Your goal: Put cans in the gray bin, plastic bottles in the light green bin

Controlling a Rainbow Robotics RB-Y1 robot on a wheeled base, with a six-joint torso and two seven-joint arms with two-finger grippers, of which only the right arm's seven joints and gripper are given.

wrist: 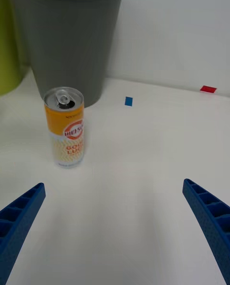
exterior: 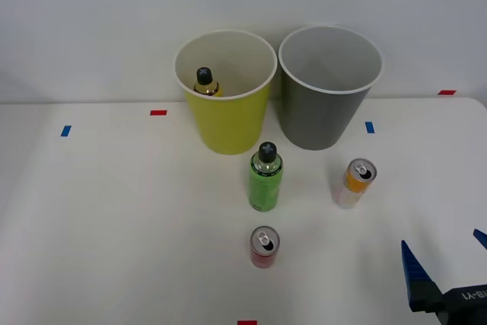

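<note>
The right gripper hangs open and empty near the tabletop's right edge; the orange can stands upright beside the gray bin.

My gripper has its blue fingers spread wide over the white table. Ahead of them I see the orange can standing upright, apart from both. The gray bin rises just behind it, with blue tape nearby.
</note>
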